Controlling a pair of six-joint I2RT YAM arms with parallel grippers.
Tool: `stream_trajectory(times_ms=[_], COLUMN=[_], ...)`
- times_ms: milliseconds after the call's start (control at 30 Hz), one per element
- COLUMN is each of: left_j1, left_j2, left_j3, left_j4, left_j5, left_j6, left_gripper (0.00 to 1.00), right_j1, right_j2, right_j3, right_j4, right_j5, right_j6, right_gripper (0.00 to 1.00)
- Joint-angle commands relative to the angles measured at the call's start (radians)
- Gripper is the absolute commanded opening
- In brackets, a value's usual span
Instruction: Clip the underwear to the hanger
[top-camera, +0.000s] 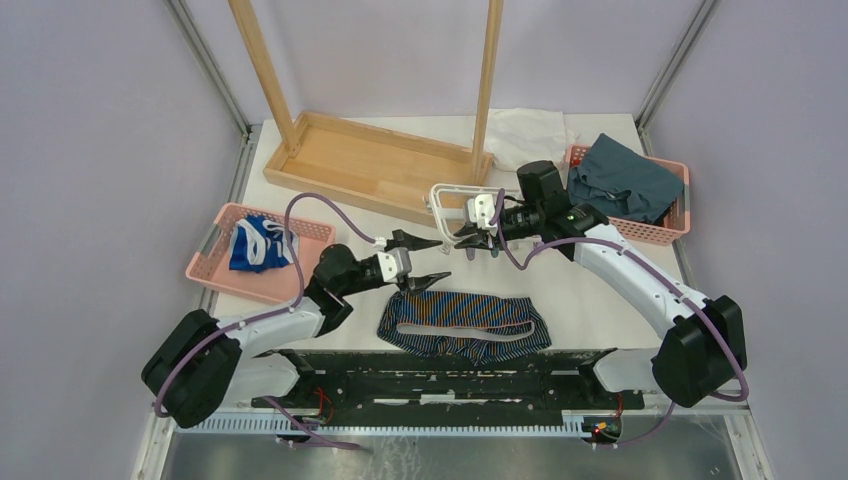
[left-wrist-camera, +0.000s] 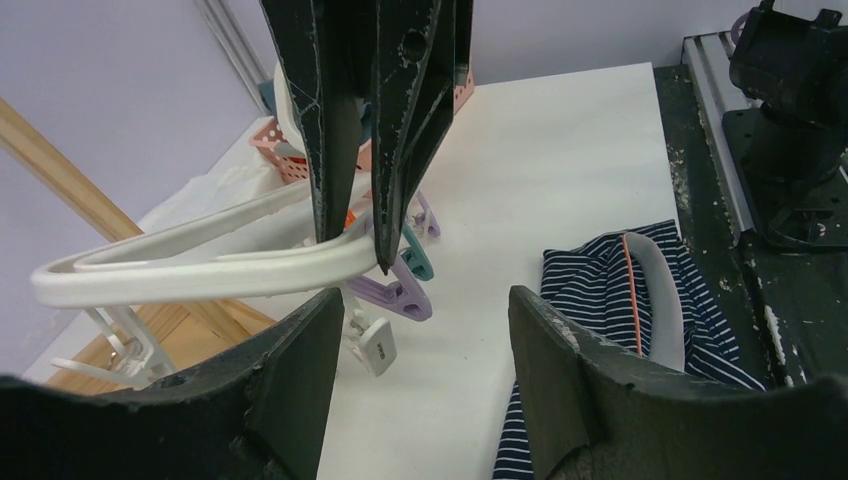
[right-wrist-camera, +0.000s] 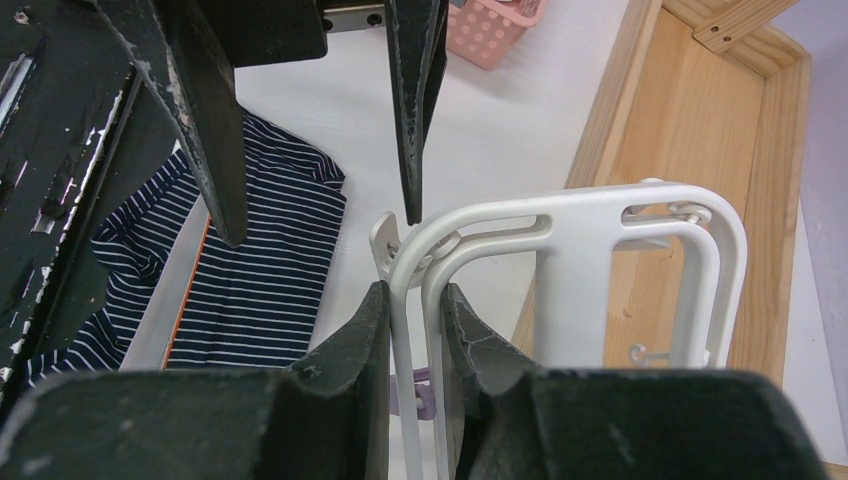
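White hanger (right-wrist-camera: 600, 205) pinched in R gripper (right-wrist-camera: 415, 300); L gripper (top-camera: 437, 261) wide open beside underwear (top-camera: 500, 312).

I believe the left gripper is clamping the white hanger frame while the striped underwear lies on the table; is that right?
Not quite: the right gripper is clamping the hanger, as the right wrist view shows. The left gripper is open; the underwear does lie on the table.

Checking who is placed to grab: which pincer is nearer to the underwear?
Left. The left pincer hangs open just past the far edge of the underwear; the right pincer is farther back, shut on the hanger.
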Motion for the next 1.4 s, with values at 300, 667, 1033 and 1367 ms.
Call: stream_trajectory(times_ms=[300,667,1033,1367], left_j1=[0.028,0.097,0.103,0.103], left_j2=[-0.071,0.02,0.18,0.212], left_j3=[-0.031,0.017,0.099,0.132], left_j4=[-0.032,0.021,0.115,0.164], left_j5=[-0.139,0.053,0.165,0.293], left_j6=[0.021,0.046,-0.012,-0.073], left_gripper=[0.69,0.75,0.75,0.74], right_j1=[-0.002,-0.002,-0.002,-0.003], right_j2=[-0.041,-0.048,-0.052,-0.052], right_j3=[0.014,0.019,0.02,0.021], right_j4=[0.039,0.008,-0.006,-0.006], right_j5=[-0.044,-0.065,-0.074,-0.07], right_j6=[-0.016,-0.037,-0.047,-0.046], right_gripper=[0.0,0.0,0.0,0.0])
